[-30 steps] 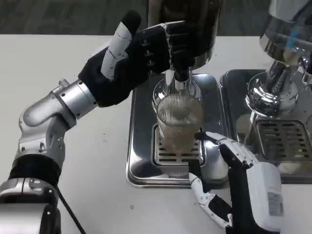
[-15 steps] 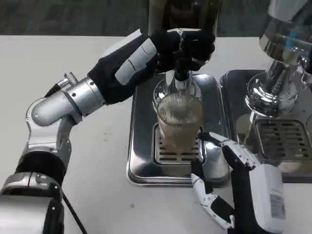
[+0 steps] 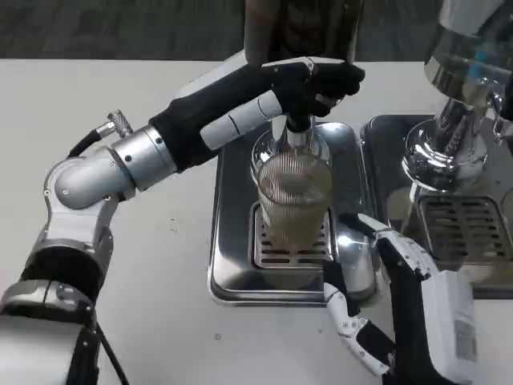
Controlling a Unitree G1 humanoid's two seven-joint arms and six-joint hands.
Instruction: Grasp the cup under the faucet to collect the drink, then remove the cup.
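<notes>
We see the cup (image 3: 293, 204) upright, long axis vertical, mouth up, directly under the faucet (image 3: 297, 128). It's a ribbed clear glass standing on the slotted grate (image 3: 282, 249) of the steel drip tray (image 3: 232, 241), with no liquid inside.

Surface: white bench (image 3: 104, 104). A second steel tray (image 3: 385, 144) sits to the right with another chrome dispenser (image 3: 465, 88) above it. Dark floor shows past the bench's far edge.

Left hand (image 3: 309, 80) is up at the dispenser body (image 3: 300, 28) above the cup; we see its black fingers curled around the tap area over the faucet, forearm stretched diagonally from lower left. Whether it actually clamps a lever we can't tell.

Right hand (image 3: 385, 297) is low at the tray's front right corner, just beside the cup and apart from it. Its fingers (image 3: 353, 333) are spread and hold nothing, upper ones reaching toward the cup's base, lower ones hanging over the bench.
</notes>
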